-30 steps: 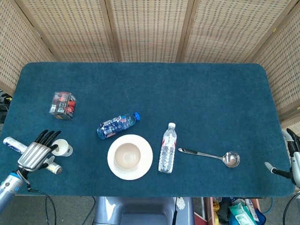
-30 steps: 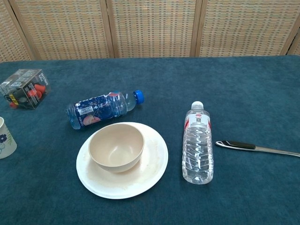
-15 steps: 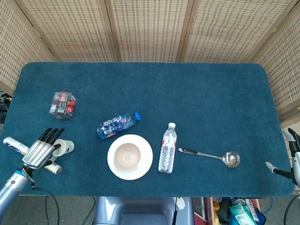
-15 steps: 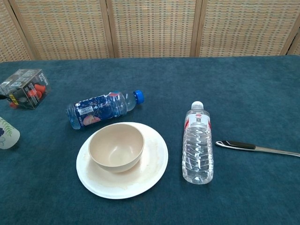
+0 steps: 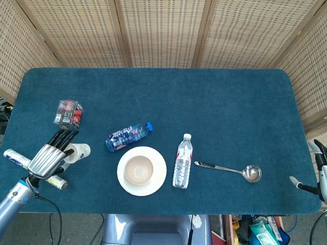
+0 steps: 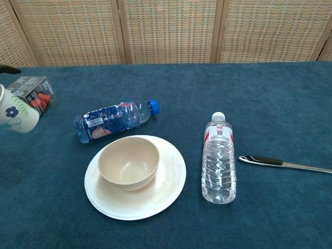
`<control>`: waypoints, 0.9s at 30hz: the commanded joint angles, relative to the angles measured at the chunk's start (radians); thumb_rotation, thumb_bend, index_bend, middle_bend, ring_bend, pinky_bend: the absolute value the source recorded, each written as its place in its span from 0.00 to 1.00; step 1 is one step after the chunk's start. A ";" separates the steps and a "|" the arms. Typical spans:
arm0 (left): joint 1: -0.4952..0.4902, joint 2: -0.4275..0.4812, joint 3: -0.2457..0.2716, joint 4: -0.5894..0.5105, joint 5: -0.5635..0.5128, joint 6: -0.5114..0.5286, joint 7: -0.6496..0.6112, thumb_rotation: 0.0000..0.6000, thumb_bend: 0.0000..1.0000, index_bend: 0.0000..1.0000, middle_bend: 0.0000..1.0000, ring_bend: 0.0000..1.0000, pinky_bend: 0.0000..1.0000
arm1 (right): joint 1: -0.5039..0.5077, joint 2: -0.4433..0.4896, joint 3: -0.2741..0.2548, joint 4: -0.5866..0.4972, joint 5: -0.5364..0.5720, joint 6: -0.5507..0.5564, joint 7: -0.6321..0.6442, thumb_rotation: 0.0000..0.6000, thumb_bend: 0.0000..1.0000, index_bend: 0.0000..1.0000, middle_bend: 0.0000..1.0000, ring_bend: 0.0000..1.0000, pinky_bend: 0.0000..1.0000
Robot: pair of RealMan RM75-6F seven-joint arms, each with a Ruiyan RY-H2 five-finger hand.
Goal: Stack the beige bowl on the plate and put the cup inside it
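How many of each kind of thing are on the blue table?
Bottles: 2, blue-label bottle and clear water bottle
Bowl: 1
Plate: 1
Cup: 1, held by the left hand
Ladle: 1
Small box: 1
Tube: 1
Total: 8

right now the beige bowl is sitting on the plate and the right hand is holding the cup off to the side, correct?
Not quite: it is the left hand that holds the cup, not the right, as the head view shows. The right hand is at the right table edge, away from everything. The rest stands: the beige bowl sits on the plate.
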 commanded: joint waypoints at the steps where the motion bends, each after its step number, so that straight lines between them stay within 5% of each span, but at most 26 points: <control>1: -0.059 0.042 -0.035 -0.141 0.030 -0.029 0.071 1.00 0.50 0.68 0.00 0.00 0.04 | -0.001 0.001 0.003 0.004 0.006 -0.001 0.009 1.00 0.14 0.01 0.00 0.00 0.00; 9: -0.145 0.009 -0.068 -0.295 0.011 -0.165 0.204 1.00 0.50 0.68 0.00 0.00 0.05 | -0.005 0.002 0.008 0.012 0.015 -0.001 0.029 1.00 0.14 0.01 0.00 0.00 0.00; 27: -0.247 -0.148 -0.113 -0.366 -0.195 -0.378 0.445 1.00 0.50 0.68 0.00 0.00 0.05 | -0.014 0.006 0.020 0.020 0.039 -0.004 0.065 1.00 0.14 0.01 0.00 0.00 0.00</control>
